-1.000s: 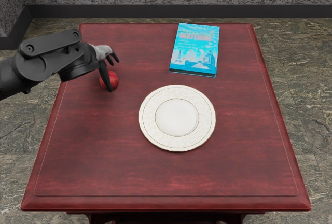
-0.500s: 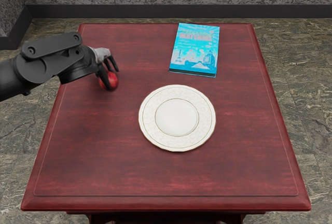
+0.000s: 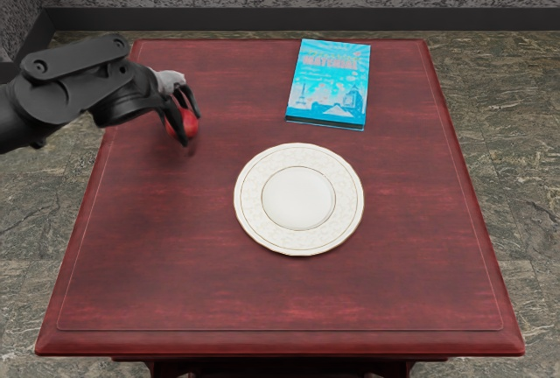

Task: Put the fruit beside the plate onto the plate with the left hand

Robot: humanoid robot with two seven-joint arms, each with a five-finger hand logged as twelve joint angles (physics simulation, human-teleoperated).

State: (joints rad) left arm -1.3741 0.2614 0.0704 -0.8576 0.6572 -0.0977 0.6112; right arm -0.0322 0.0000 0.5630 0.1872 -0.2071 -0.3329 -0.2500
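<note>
- Over on the far-left side of the counter (image 3: 175, 255), what's the left robot hand (image 3: 178, 107) up to?
- It's got its dark fingers (image 3: 183, 129) curled round the red apple (image 3: 190, 122), pinching it snug. The apple looks a touch off the wood, with a faint shadow under it.
- And the plate?
- The white plate (image 3: 249, 199) sits mid-counter, well apart from the apple, off to the right and nearer the camera. A blue book (image 3: 329, 82) lies flat by the far edge.

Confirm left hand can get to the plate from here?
Probably yes. The left hand grips the red fruit, and only bare tabletop lies between it and the plate; the book sits behind that path.
</note>
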